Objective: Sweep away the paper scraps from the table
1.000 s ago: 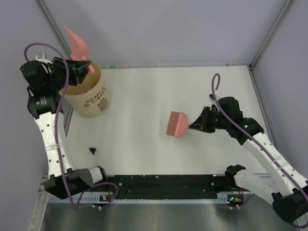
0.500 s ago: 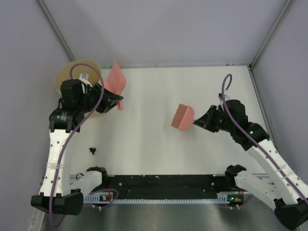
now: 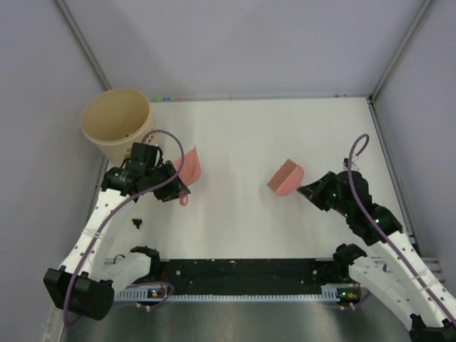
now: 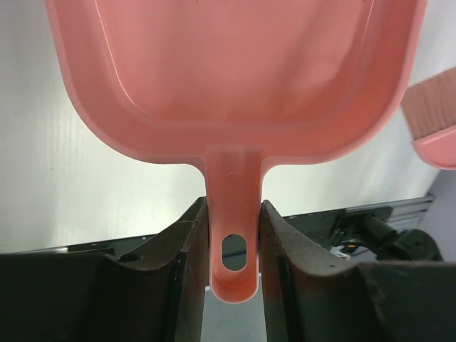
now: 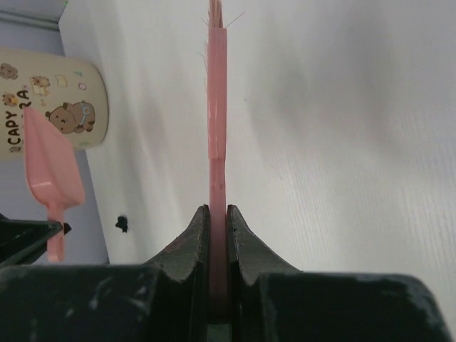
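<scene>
We take this for a robotics lab test cell: a bare white table (image 3: 242, 128) boxed by plain grey-lilac panels (image 3: 249, 43) on aluminium struts (image 3: 83, 44) from 9 to 3 o'clock. The cabled left arm (image 3: 91, 235) and right arm (image 3: 388, 246) are bolted at 6 o'clock.

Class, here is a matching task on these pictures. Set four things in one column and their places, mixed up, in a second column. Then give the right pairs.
Things:
1 dustpan
2 brush
3 bin
4 scrap

Places:
A at the far left corner of the table
B clamped between the right fingers
C loose on the table, near the left arm
D clamped between the left fingers

Pairs: 1-D, 2-B, 3-A, 4-C
</scene>
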Available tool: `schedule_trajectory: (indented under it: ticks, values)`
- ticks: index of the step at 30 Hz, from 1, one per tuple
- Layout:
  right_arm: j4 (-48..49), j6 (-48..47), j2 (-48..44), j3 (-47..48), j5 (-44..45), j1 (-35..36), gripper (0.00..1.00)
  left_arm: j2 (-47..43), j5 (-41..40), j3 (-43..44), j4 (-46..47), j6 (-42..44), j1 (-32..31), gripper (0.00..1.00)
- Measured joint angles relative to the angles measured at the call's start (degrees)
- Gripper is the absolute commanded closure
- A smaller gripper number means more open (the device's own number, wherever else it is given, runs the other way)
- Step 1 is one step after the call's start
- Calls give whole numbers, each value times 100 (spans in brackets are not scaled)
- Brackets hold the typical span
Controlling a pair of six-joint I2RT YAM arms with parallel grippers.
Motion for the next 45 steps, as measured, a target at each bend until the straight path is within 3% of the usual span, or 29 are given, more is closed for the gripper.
schedule_trajectory:
  ticks: [8,18,29,38,45]
  values:
    - [-52,1010,-953,-935,494,0,100,334,-313,-723,-103,468,-127,100]
    - [-409,1655,-1766,-1405,1102,0,100,918,-763,-1233,-24,684,-675,100]
    - [-881,2358,-2562,-2017,1521,0,100,1803,-1322,-1246,214,579,-1611,100]
    - [-1073,2538,-2601,-2175,1508,0,100,2170,-1543,-1252,396,433,-1825,100]
    - [-1099,2629,-2632,-2240,1419,0,100,2380,-1641,-1255,409,332,-1912,71]
